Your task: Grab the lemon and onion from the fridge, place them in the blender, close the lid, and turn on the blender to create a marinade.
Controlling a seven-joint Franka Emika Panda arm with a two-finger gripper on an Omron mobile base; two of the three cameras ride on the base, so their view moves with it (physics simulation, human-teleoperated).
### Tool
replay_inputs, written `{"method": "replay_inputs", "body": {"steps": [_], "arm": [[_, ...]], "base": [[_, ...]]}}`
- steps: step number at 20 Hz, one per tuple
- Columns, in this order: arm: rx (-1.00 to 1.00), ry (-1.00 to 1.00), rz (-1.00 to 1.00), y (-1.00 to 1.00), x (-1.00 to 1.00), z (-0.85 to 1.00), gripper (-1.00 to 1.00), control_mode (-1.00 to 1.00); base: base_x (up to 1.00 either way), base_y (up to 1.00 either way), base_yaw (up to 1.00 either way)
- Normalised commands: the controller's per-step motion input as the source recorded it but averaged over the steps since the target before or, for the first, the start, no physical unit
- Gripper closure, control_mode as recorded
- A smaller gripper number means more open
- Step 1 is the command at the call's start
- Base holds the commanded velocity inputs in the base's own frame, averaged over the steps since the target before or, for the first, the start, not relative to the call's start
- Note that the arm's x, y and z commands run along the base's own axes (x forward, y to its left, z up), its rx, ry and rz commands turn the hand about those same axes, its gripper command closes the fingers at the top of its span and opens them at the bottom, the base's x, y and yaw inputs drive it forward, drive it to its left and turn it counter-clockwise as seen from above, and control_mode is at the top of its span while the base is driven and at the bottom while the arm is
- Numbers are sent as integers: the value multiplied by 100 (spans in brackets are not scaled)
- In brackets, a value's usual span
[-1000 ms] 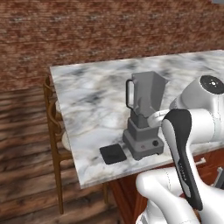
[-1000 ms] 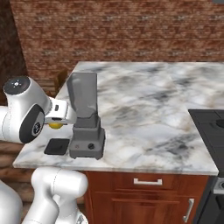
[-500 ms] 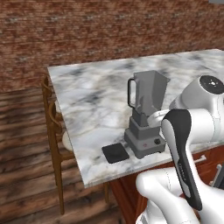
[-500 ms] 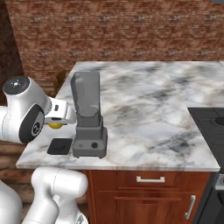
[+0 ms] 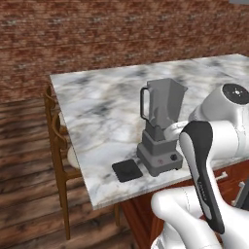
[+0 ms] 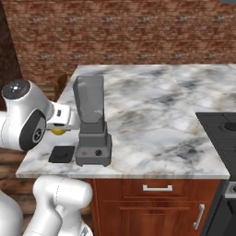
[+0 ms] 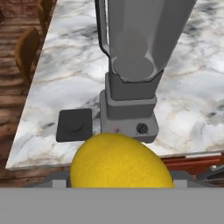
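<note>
Carrying the lemon [image 7: 121,161] clamped in our fingers just before the blender [image 7: 133,65], we judge it light, firm, slick-skinned: grip across its middle.

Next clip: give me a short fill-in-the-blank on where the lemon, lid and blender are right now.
1. The lemon is held in the ____.
2. The lid lies on the ____, beside the blender.
3. The blender jar's mouth is ____, with no lid on it.
4. The wall behind the counter is made of ____.

Missing words: gripper; counter; open; brick
</note>
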Motion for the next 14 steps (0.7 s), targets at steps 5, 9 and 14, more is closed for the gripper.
{"method": "replay_inputs", "body": {"steps": [5,9,14], "arm": [[0,-7,0,0,0,45,100,-100],[0,-5,0,0,0,65,100,-100],[0,-7,-2,0,0,51,100,-100]], "base": [[0,0,0],[0,0,0],[0,0,0]]}}
